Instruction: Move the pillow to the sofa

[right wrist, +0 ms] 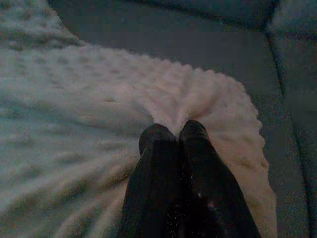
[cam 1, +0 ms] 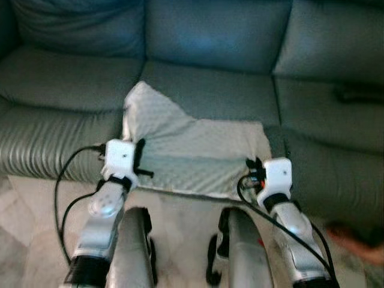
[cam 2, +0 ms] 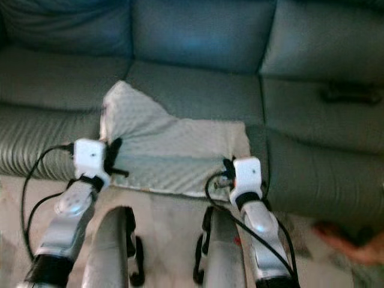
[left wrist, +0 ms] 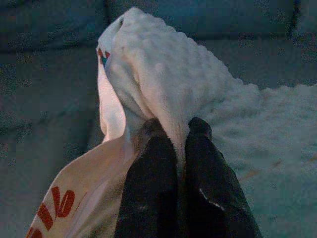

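Your white bumpy pillow (cam 1: 192,147) is held up at the front of the grey-blue sofa (cam 1: 210,36) seat, its near edge overhanging. Your left tool (left wrist: 174,130) is clamped on the pillow's corner and your right tool (right wrist: 171,134) pinches its opposite near corner.

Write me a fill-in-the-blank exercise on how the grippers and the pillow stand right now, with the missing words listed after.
1. The white pillow is held up at the front of the seat of the ____-coloured sofa.
2. The left gripper is ____ on a fold of the pillow.
3. The right gripper pinches the pillow's ____.
4. The pillow's surface is covered with small raised ____.

Missing words: teal; shut; edge; bumps
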`<state>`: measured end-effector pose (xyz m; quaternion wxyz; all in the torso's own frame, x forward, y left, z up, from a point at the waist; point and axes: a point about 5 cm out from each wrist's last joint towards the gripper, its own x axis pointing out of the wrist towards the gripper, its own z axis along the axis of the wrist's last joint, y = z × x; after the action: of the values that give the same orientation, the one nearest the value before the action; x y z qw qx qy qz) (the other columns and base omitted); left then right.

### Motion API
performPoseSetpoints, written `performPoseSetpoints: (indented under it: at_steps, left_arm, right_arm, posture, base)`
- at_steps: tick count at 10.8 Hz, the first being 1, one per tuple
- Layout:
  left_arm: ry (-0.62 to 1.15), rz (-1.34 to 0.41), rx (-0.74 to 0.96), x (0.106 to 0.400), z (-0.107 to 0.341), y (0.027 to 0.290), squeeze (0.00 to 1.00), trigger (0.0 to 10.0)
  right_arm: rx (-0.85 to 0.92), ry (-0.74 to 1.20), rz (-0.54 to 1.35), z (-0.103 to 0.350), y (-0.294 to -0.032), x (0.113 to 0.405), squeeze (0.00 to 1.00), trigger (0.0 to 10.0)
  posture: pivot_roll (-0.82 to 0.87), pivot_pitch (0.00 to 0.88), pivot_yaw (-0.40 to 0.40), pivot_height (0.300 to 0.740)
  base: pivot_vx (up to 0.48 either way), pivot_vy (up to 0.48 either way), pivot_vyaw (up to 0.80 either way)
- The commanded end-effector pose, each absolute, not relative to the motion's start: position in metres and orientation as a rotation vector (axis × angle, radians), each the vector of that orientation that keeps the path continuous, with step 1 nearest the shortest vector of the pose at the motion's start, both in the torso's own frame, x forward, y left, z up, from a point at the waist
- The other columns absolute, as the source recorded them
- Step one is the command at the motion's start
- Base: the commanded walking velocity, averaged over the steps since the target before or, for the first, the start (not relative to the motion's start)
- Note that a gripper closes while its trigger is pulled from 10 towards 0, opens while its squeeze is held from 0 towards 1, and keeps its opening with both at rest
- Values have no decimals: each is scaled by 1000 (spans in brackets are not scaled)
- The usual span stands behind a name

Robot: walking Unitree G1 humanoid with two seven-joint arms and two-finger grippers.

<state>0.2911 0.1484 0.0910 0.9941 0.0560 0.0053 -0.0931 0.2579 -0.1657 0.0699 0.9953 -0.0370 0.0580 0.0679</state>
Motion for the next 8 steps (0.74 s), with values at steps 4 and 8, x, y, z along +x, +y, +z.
performPoseSetpoints:
  at_steps: [4, 8]
  left_arm:
    - [6, -179, 134, 315, 96, 144, 0, 10000]
    - [-67, -155, 137, 359, 127, 120, 0, 10000]
  right_arm:
    - [-89, 98, 9, 86, -201, 277, 0, 10000]
    - [-143, 40, -33, 115, -224, 313, 0, 10000]
  posture:
    - [-66, 459, 18, 612]
    - [-54, 517, 27, 612]
  base:
    - [0, 0, 0]
    - [0, 0, 0]
